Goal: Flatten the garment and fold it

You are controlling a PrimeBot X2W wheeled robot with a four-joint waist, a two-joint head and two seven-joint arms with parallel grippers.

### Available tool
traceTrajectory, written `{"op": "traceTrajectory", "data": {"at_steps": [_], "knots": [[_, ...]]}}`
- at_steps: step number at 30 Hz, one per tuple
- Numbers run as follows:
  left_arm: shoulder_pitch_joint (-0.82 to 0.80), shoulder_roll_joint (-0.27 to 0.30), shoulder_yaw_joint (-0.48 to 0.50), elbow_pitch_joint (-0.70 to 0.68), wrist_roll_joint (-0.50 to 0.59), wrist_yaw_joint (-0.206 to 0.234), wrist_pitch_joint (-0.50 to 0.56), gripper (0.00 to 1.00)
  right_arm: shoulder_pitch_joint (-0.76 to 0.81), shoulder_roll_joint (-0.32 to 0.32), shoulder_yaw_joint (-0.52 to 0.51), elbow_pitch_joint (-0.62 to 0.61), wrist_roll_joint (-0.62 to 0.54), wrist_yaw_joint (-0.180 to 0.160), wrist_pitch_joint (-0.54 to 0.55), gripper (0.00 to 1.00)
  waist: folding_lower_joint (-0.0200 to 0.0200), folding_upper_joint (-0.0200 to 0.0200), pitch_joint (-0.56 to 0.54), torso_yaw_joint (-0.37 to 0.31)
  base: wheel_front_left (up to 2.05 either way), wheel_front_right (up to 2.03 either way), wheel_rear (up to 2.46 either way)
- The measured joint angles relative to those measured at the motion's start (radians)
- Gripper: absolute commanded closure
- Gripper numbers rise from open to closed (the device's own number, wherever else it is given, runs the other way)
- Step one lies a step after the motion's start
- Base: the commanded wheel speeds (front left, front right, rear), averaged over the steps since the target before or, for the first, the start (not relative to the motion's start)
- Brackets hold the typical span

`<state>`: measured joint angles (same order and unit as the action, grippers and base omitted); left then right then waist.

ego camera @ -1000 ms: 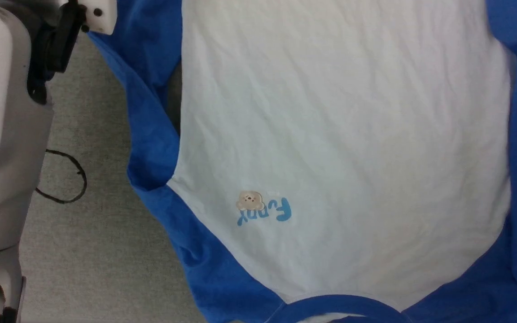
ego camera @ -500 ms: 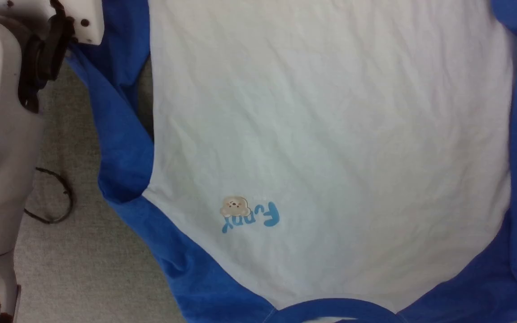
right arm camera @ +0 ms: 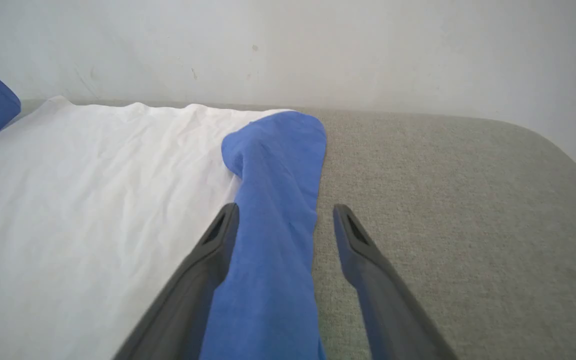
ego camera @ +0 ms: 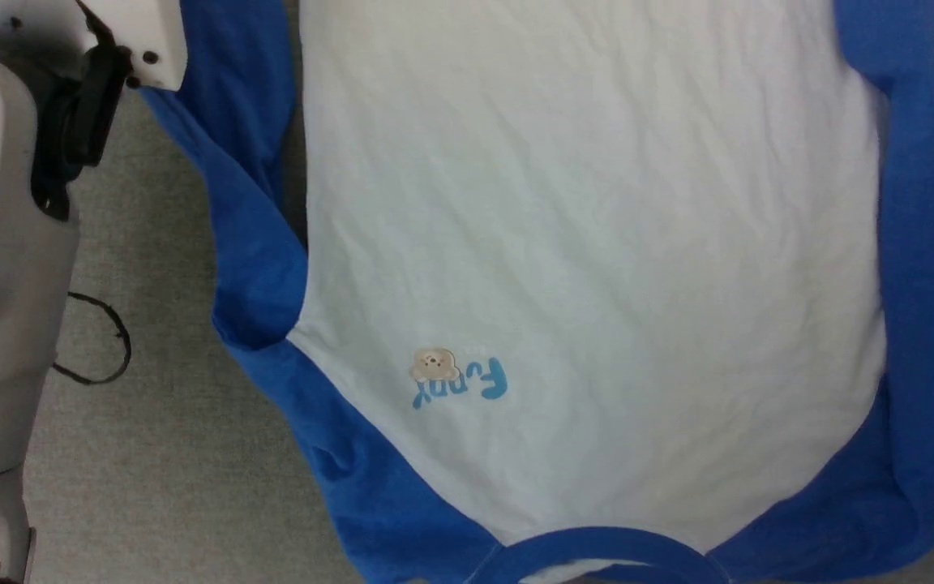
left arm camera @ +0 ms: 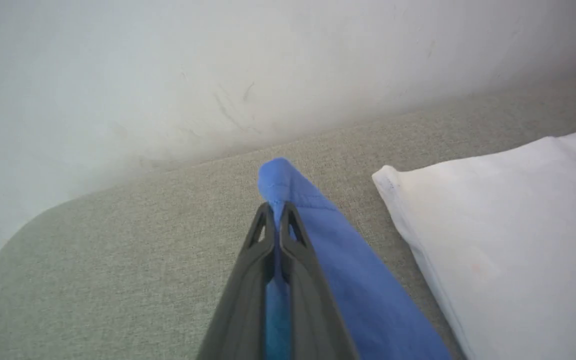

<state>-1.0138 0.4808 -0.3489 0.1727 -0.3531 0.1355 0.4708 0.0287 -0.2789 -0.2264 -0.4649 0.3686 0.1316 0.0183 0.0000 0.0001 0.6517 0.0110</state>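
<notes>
Garment (ego camera: 597, 284): you see it spread print-up on the grey surface (ego camera: 167, 487).
Left gripper (left arm camera: 278, 212): pinched tight on a blue sleeve end (left arm camera: 280, 175), over the grey surface.
Right gripper (right arm camera: 285, 220): spread wide, holding nothing, astride the other sleeve (right arm camera: 273, 165) lying on the grey surface.

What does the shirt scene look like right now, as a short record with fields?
garment: white T-shirt with blue sleeves, spread front up on grey surface
neckband: at the head view's bottom edge
print: bear and blue lettering
left gripper: shut on the end of one blue sleeve
right gripper: open, other blue sleeve between its fingers
body: lightly wrinkled, unfolded
</notes>
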Motion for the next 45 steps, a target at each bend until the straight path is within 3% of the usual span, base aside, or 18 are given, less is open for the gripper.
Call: {"op": "traceTrajectory", "data": {"at_steps": [9, 23, 29, 35, 41, 45], "knots": [[0.087, 0.049, 0.052, -0.098, -0.06, -0.013, -0.03, 1.0, 0.042, 0.065, 0.008, 0.001, -0.039, 0.0, 0.045, 0.0, -0.0001, 0.0, -0.158, 0.027, 0.0, 0.0, 0.0], [0.488, 0.193, 0.261, -0.161, -0.148, 0.093, -0.058, 1.0, 0.154, 0.196, 0.028, 0.014, -0.103, 0.0, 0.069, 0.0, -0.0005, 0.0, -0.439, 0.074, 0.0, 0.0, 0.0], [0.614, 0.191, 0.31, -0.229, -0.166, 0.139, -0.082, 1.0, 0.172, 0.216, 0.02, 0.007, -0.115, 0.0, 0.071, 0.0, -0.0003, 0.0, -0.519, 0.098, 0.0, 0.0, 0.0], [0.642, 0.18, 0.295, -0.332, -0.15, 0.166, -0.098, 1.0, 0.172, 0.221, 0.024, 0.002, -0.116, 0.0, 0.076, 0.0, -0.0001, 0.0, -0.551, 0.12, 0.0, 0.0, 0.0], [0.632, 0.13, 0.195, -0.457, -0.1, 0.184, -0.092, 1.0, 0.172, 0.223, 0.005, -0.005, -0.116, 0.0, 0.077, 0.0, 0.0001, 0.0, -0.552, 0.126, 0.0, 0.0, 0.0], [0.59, 0.052, 0.055, -0.539, -0.041, 0.182, -0.091, 1.0, 0.171, 0.224, -0.001, -0.007, -0.116, 0.0, 0.077, 0.0, 0.0001, 0.0, -0.547, 0.13, 0.0, 0.0, 0.0]]}}
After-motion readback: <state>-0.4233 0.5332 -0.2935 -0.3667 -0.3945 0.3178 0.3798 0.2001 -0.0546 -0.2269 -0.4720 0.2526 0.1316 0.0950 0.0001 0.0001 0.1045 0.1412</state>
